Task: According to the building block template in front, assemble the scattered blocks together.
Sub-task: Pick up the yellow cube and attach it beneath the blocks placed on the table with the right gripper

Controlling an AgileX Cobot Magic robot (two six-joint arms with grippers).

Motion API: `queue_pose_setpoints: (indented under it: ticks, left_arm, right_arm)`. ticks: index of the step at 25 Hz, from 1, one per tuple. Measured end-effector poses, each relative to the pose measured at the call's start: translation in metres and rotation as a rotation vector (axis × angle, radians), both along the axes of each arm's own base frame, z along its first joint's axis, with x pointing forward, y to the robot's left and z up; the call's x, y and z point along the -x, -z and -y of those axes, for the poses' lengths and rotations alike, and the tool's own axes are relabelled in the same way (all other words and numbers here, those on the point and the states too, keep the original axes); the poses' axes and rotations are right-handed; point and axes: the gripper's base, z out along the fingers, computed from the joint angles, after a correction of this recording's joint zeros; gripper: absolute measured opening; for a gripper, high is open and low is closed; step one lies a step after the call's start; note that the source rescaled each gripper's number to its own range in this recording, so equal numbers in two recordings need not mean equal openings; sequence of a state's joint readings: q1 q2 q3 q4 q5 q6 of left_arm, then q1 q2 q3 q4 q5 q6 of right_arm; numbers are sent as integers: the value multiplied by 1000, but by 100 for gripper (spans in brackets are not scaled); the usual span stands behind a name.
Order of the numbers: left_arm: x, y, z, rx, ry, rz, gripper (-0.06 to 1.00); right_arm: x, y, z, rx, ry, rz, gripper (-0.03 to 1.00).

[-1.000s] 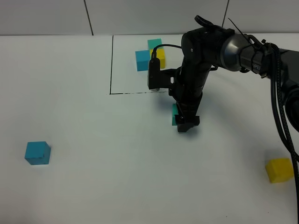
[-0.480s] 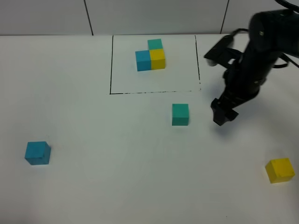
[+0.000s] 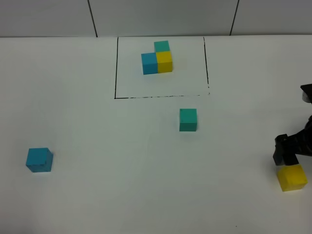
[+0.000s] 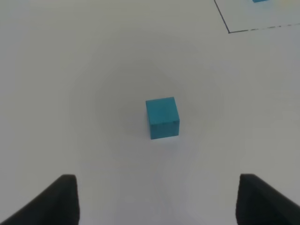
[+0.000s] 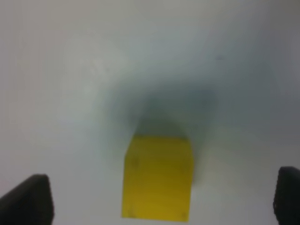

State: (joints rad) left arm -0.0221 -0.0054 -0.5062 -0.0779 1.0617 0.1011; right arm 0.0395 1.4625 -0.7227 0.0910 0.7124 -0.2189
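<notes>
Right end effector (image 3: 285, 157), open and empty, has left the green cube (image 3: 188, 119) just in front of the template (image 3: 157, 58) and now hangs over the yellow cube (image 3: 292, 177) at the right edge of the desk (image 3: 97, 204), apparently its next pickup.

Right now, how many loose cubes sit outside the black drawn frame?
3. Blue cube at far left, teal-green cube just outside the frame's near edge, yellow cube at far right. None seems hidden.

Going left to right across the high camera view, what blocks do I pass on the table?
sky-blue cube → building block template → teal-green cube → yellow cube
</notes>
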Motion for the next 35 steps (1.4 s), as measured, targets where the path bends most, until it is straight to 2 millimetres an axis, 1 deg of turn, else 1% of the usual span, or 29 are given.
queue_pose_setpoints:
  ticks: [5,13,16,18,23,24,25,27,28,29,30,35]
  left_arm:
    - [0,0,0,-1,1,0,75]
    - [0,0,0,-1,1,0,75]
    - [0,0,0,-1,1,0,75]
    - [0,0,0,-1,1,0,75]
    - [0,0,0,-1,1,0,75]
    - [0,0,0,-1,1,0,75]
    - [0,0,0,-1,1,0,75]
    - [0,0,0,-1,1,0,75]
    - [0,0,0,-1,1,0,75]
    - [0,0,0,-1,1,0,75]
    - [0,0,0,-1,1,0,75]
    - [0,0,0,-1,1,0,75]
  right_arm:
    - [13,18,4,-3,44,20,88]
    - [21,42,4,-23,110,14,87]
    - [22,48,4,-26,122,-8,84]
    - [23,51,3,-28,126,-21,80]
    - [22,58,3,-25,126,-56,62]
    - [22,60,3,-24,127,-65,58]
    - [22,62,3,-25,128,-71,51]
    - [23,62,3,-28,131,-77,30]
    - [23,62,2,-28,127,-80,14]
    - [23,62,1,-28,125,-84,0]
    - [24,62,1,-30,126,-86,2]
    - [24,62,-5,-28,96,-88,2]
